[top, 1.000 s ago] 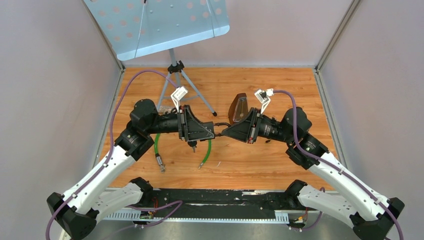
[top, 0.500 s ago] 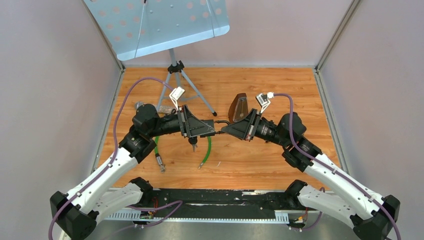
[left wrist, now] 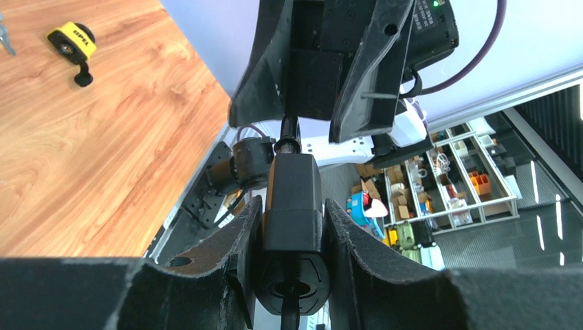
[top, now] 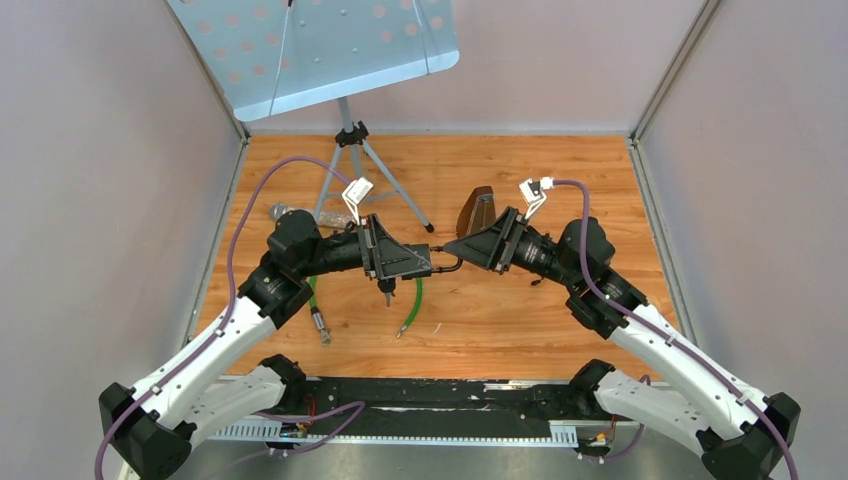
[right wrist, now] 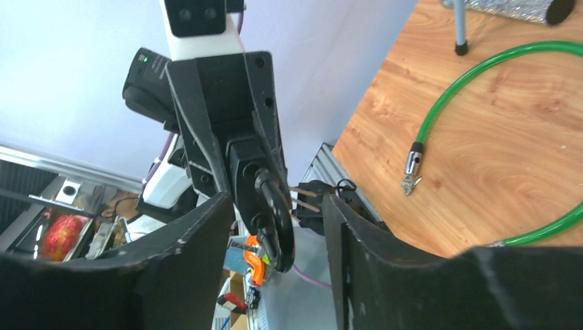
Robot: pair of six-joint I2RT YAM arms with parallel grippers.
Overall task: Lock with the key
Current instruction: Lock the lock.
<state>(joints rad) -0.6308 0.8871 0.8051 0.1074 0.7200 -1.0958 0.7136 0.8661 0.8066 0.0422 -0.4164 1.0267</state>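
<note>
**Operator A:** What do we record for the left gripper (top: pixel 429 262)?

**Operator B:** We record it closed on the black lock body (left wrist: pixel 292 189). Both fingers press against the sides of the body. The body is held above the table (top: pixel 520 320), about midway between the left and right sides.

**Operator A:** Where do we locate the key (right wrist: pixel 278 225)?

**Operator B:** We do not see it in the end of the lock body that faces right. The lock's black shackle projects toward the right gripper (right wrist: pixel 278 205).

**Operator A:** And the state of the right gripper?

**Operator B:** Its jaws are parted. One finger stands on each side of the shackle, with a gap on both sides (the right wrist view shows this most clearly). We see nothing in its grasp.

**Operator A:** What else do we note?

**Operator B:** The green cable (top: pixel 414 298) lies on the table, just to the near side of the left gripper. One metal end fitting rests on the wood. We cannot tell how far the key is turned.
</note>
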